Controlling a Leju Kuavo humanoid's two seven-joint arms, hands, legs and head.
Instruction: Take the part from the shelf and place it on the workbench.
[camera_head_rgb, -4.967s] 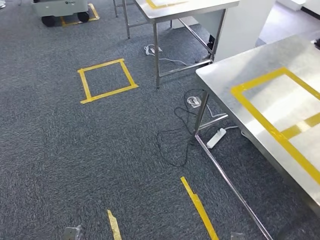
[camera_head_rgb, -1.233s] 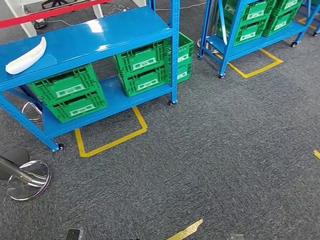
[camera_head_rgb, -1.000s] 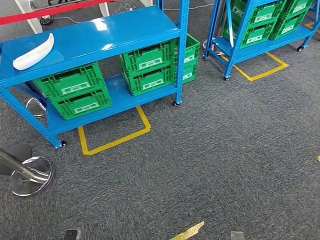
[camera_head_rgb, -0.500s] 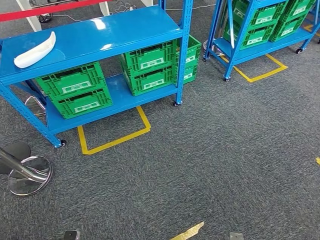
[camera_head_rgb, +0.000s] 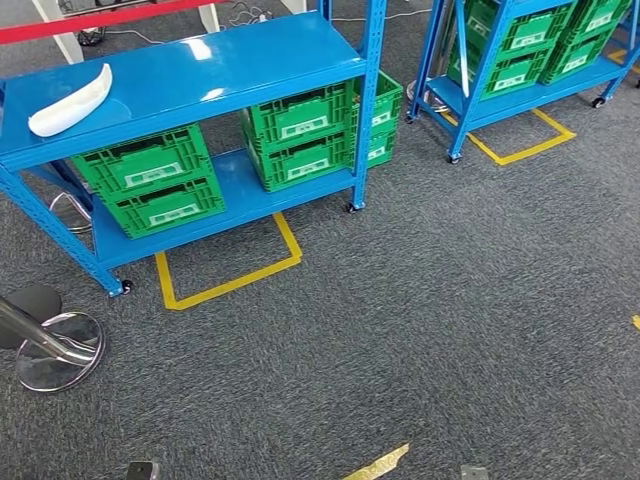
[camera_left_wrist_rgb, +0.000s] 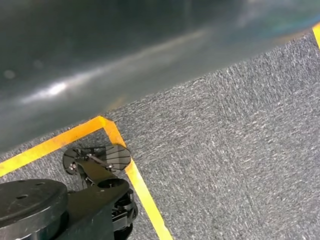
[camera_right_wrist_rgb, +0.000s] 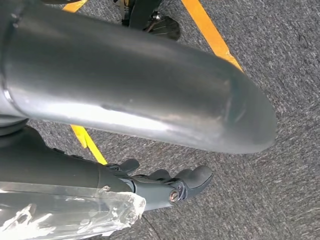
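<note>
Here one white part (camera_head_rgb: 69, 101) lies on the top board of the nearer of two blue shelves (camera_head_rgb: 226, 70), above stacked green crates (camera_head_rgb: 147, 180). The right wrist view alone shows the right hand (camera_right_wrist_rgb: 166, 185), fingers extended over carpet and holding nothing; whether the left hand is released or clenched cannot be told.

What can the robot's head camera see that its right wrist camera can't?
The head view has the blue shelf with the white part lying on its top board, and green crates on the board below. The right wrist view has the robot's right hand up close, hanging above the floor with nothing in it. Both have the grey carpet and yellow tape on it.
</note>
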